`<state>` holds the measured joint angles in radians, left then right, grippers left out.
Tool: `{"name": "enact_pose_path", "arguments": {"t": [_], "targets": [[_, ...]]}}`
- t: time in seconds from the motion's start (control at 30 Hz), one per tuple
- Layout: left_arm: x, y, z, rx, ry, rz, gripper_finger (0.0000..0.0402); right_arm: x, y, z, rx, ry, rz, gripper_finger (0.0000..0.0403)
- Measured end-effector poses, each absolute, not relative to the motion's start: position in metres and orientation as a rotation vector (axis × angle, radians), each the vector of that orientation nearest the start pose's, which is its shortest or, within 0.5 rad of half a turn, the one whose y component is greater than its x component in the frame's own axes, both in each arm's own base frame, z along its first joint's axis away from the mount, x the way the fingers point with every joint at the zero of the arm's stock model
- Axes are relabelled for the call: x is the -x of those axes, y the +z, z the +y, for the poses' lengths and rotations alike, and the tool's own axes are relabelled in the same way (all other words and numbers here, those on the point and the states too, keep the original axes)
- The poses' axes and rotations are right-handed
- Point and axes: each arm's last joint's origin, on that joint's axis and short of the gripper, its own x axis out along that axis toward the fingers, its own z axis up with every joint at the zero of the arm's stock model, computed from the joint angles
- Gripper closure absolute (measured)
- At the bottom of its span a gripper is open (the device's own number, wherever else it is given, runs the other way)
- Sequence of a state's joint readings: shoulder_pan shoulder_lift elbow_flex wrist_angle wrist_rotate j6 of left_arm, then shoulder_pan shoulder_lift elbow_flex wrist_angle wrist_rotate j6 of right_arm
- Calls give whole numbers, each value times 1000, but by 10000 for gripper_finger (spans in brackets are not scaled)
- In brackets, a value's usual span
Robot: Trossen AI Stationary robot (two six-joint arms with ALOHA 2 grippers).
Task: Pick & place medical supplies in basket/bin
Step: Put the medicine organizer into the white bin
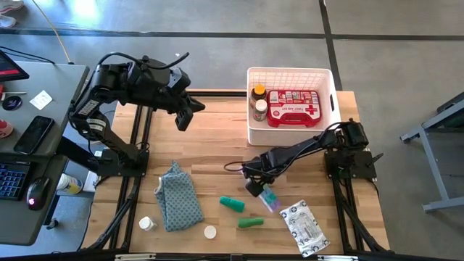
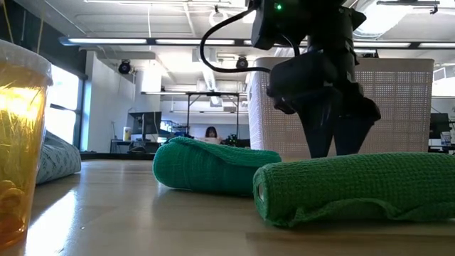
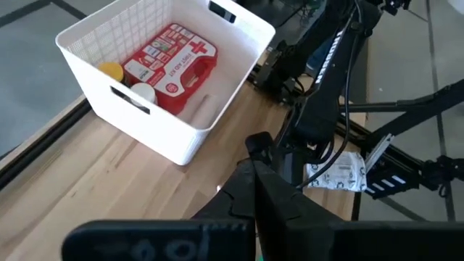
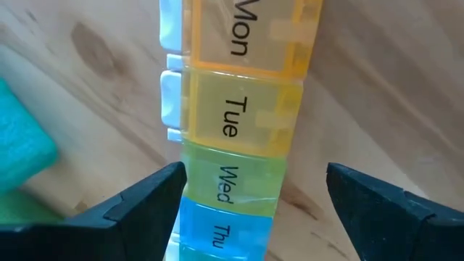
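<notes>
Right wrist view: my right gripper (image 4: 254,199) wide open, straddling the rainbow pill organizer (image 4: 239,123) — flat on the table (image 1: 217,138) around its middle, a bit toward the front, long axis crosswise between my fingers. Left gripper (image 1: 183,118) shut, empty.

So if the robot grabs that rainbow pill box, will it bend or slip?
Probably not bend: the pill box looks like hard plastic in joined day compartments. It might slip a little, since its lids look smooth and shiny. It is flat-sided, lying on the wooden table between the right gripper's open fingers, so rolling seems unlikely.
</notes>
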<state>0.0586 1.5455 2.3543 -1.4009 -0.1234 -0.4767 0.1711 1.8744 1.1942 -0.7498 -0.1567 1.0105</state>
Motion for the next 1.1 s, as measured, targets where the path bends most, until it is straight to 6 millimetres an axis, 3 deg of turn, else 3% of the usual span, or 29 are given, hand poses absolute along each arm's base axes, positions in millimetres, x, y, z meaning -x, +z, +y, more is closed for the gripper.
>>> {"name": "enact_pose_path", "arguments": {"t": [0.3, 0.5, 0.67, 0.9, 1.1], "targets": [[-219, 532, 16, 435, 312, 539, 350, -336, 153, 65, -892, -440, 1456, 73], [-218, 532, 16, 417, 307, 541, 365, -335, 168, 65, -947, -443, 1397, 73], [-218, 531, 16, 397, 302, 556, 366, -333, 174, 73, -908, -468, 1350, 73], [-218, 531, 16, 389, 277, 566, 345, -329, 168, 89, -850, -511, 1343, 73], [-218, 531, 15, 370, 251, 573, 352, -328, 167, 94, -828, -585, 1288, 73]]}}
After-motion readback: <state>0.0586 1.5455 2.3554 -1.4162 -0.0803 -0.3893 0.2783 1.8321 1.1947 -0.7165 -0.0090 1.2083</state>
